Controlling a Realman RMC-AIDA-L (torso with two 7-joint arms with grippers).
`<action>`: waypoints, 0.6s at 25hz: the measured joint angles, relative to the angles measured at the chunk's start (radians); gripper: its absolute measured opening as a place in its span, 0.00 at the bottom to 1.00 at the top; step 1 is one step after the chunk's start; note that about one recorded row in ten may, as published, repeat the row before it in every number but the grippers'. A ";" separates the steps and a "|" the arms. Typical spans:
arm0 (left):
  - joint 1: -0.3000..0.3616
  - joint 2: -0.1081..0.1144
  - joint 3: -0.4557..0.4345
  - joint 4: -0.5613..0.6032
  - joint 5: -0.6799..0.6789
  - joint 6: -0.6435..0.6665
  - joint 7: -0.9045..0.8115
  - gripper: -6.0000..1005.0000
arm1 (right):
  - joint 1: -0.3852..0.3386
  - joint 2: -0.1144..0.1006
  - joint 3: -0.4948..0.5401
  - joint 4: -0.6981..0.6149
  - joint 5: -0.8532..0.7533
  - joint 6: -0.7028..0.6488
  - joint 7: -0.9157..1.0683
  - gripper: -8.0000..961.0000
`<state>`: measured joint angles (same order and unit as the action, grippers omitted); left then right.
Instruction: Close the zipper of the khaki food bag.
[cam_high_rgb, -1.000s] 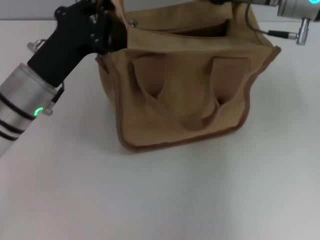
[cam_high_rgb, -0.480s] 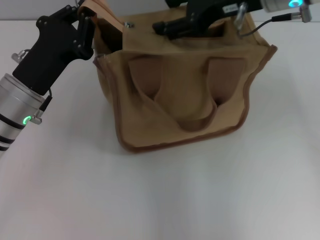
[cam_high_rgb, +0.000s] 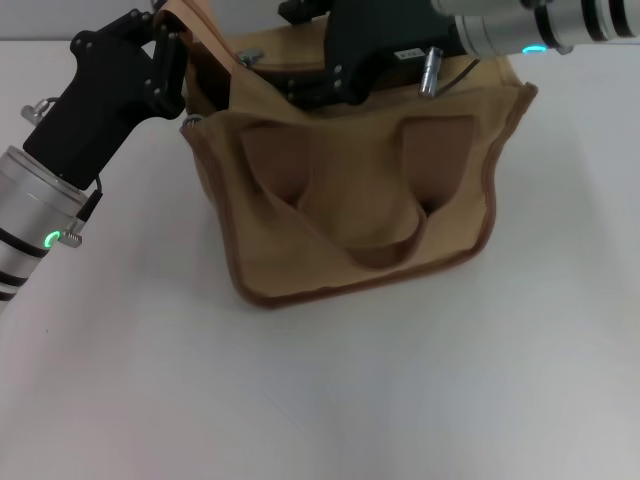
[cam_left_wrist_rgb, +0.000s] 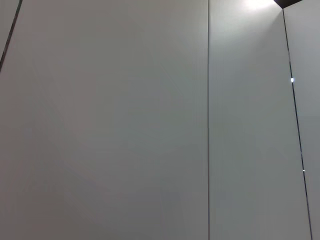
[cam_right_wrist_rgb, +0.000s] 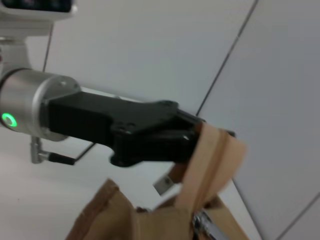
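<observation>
Upper left of the head view, left gripper (cam_high_rgb: 172, 32) pinches the khaki food bag's (cam_high_rgb: 350, 220) end strap; right gripper (cam_high_rgb: 300, 90) reaches the zipper pull (cam_high_rgb: 250, 57), its grip unclear; the limp canvas needs tension.

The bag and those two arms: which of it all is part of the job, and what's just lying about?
In the job: bag; zipper; left gripper, pinching the bag's end strap; right gripper, at the bag's top.
Lying about: nothing but the white table.
</observation>
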<state>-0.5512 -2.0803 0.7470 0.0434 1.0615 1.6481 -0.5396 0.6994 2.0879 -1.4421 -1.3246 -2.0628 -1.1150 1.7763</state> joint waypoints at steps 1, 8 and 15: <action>-0.003 0.000 0.000 -0.001 0.000 -0.001 0.000 0.03 | -0.010 0.001 -0.015 -0.013 0.018 0.017 -0.031 0.73; -0.009 0.000 0.000 -0.003 0.000 -0.002 0.001 0.03 | -0.017 0.001 -0.036 -0.005 0.082 0.081 -0.096 0.73; -0.008 0.000 -0.002 0.001 0.000 -0.003 0.001 0.03 | -0.024 0.001 -0.029 0.001 0.088 0.116 -0.103 0.73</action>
<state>-0.5597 -2.0800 0.7455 0.0441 1.0612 1.6447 -0.5383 0.6749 2.0890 -1.4710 -1.3239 -1.9750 -0.9985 1.6729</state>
